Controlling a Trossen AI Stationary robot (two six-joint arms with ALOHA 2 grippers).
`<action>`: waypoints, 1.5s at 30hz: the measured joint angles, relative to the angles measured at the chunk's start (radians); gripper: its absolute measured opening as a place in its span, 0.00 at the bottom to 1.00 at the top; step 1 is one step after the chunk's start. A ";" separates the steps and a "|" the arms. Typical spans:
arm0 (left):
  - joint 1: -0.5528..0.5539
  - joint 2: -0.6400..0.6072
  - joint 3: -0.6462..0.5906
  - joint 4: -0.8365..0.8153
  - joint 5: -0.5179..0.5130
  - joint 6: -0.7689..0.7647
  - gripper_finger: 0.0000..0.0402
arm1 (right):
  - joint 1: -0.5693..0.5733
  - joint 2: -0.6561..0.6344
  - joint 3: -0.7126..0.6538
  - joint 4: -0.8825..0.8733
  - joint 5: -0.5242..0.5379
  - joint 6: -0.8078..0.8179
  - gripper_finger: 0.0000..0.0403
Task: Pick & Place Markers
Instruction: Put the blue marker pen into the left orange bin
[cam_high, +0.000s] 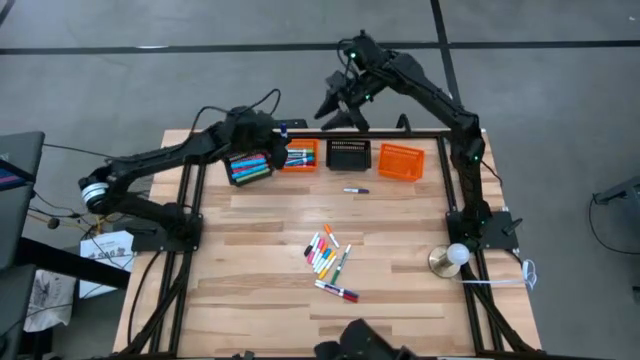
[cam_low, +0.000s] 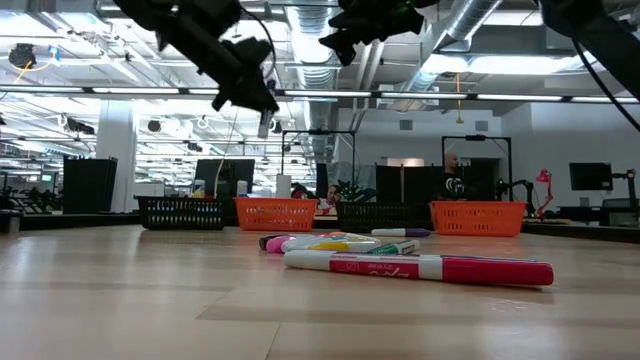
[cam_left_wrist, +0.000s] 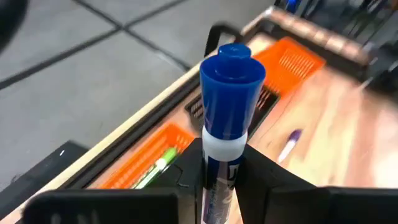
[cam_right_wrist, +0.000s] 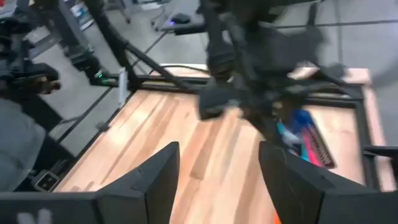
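Nearest the low camera lies a red marker (cam_low: 420, 268) with a white barrel, lengthwise across the wooden table (cam_high: 260, 300), and behind it the loose pile of markers (cam_high: 328, 258) I have yet to clear, pink, yellow, green and orange mixed together near the table's middle. One more, purple-capped (cam_high: 356, 189), sits alone closer to the row of baskets.

From above I see my left gripper (cam_high: 268, 133) raised over the far edge, between the black basket (cam_high: 248, 166) already full of coloured pens and the orange basket (cam_high: 299, 155) beside it. It is clamped on a blue marker (cam_left_wrist: 225, 112): the wrist view shows the fat blue cap standing up between the dark fingers (cam_left_wrist: 261, 180), white collar just above their grip.

My right gripper (cam_high: 340, 112) hangs high behind the second black basket (cam_high: 348, 153), jaws spread wide and holding nothing; a third, orange basket (cam_high: 400, 161) stands further right.

I judge this the placing step. I would centre the pen over one basket, not the gap between two, lower until its tail is inside the mesh walls, then release, since a slick round barrel dropped from height will likely bounce or roll out.
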 joint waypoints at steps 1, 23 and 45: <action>0.005 0.023 0.017 -0.024 0.000 0.013 0.14 | 0.009 0.004 0.000 -0.004 0.006 -0.008 0.49; 0.111 0.098 0.063 -0.151 0.142 0.219 0.14 | -0.146 0.016 -0.193 -0.122 -0.223 -0.006 0.34; 0.108 0.110 0.063 -0.147 0.153 0.225 0.14 | -0.082 -0.434 -0.692 0.334 0.656 0.283 0.34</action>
